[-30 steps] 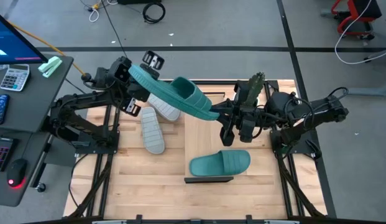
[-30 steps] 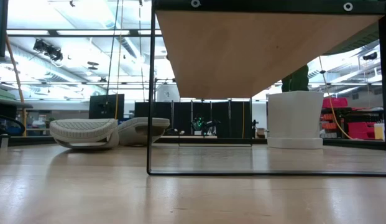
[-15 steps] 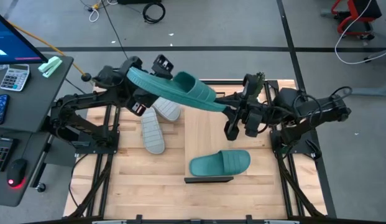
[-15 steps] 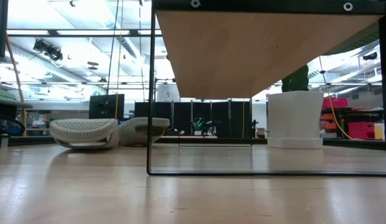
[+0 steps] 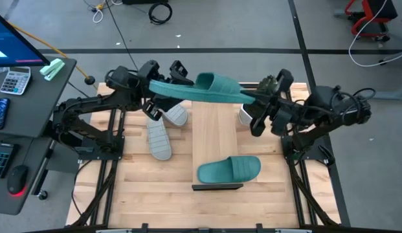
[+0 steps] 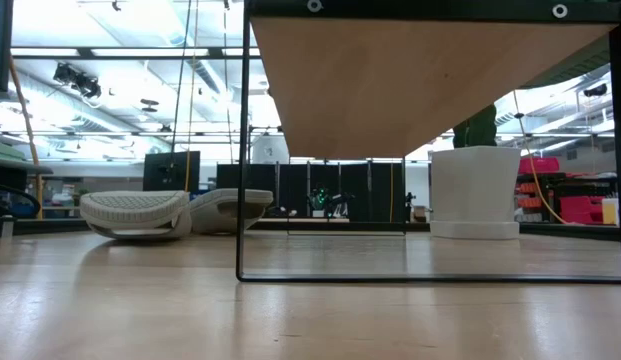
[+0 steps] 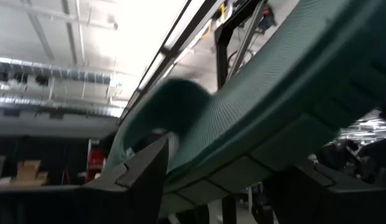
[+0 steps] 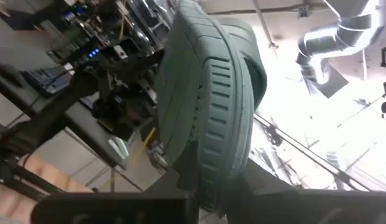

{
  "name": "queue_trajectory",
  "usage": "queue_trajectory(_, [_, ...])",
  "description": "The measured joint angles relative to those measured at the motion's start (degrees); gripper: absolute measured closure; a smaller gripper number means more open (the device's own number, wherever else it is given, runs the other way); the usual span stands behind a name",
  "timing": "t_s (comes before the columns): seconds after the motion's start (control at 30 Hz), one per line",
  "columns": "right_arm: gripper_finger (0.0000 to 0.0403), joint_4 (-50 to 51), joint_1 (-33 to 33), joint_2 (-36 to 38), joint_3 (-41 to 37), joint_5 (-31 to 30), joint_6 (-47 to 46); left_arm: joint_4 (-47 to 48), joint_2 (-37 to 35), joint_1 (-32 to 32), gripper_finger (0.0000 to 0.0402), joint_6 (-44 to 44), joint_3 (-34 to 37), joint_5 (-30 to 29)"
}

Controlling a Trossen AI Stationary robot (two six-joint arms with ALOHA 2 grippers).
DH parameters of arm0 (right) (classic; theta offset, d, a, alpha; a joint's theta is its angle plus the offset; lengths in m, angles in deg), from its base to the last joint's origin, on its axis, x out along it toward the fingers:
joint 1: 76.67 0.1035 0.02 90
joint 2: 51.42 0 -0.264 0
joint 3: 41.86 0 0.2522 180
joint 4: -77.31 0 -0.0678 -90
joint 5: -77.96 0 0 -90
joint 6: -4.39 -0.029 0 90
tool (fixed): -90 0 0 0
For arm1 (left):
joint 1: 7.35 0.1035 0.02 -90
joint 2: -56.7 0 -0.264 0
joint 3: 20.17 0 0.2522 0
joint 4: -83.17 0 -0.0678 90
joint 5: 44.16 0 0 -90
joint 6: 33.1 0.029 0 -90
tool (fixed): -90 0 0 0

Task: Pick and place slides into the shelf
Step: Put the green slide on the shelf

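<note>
Two teal slides point(image 5: 229, 170), two grey point(image 5: 159, 137)

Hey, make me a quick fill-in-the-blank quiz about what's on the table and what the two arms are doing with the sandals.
1. The sandal held up in the air between the two arms is ____ in colour.
2. The right gripper is shut on one end of that sandal, while the ____ gripper has its fingers open around the other end.
3. The number of sandals lying on the shelf is ____.
4. The two grey sandals lie on the table beside the shelf, on the ____ arm's side.

Missing words: teal-green; left; one; left
</note>
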Motion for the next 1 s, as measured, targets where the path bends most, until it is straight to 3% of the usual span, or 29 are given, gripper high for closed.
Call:
queue_trajectory(0.53, [0.0361,-0.01,1.24,1.64,0.00,-6.61,4.06,14.74,-0.29,0.00,0.0147,-2.50,-0.15,-0.01])
queue_trajectory(0.77, [0.0362,-0.20,1.24,2.17,0.00,-6.89,4.61,15.95,-0.17,-0.02,0.0109,-3.11,-0.11,-0.05])
queue_trajectory(1.0, [0.0363,-2.60,1.04,2.61,0.31,-8.43,4.69,25.35,-0.05,-0.12,0.0048,-4.56,0.12,0.67])
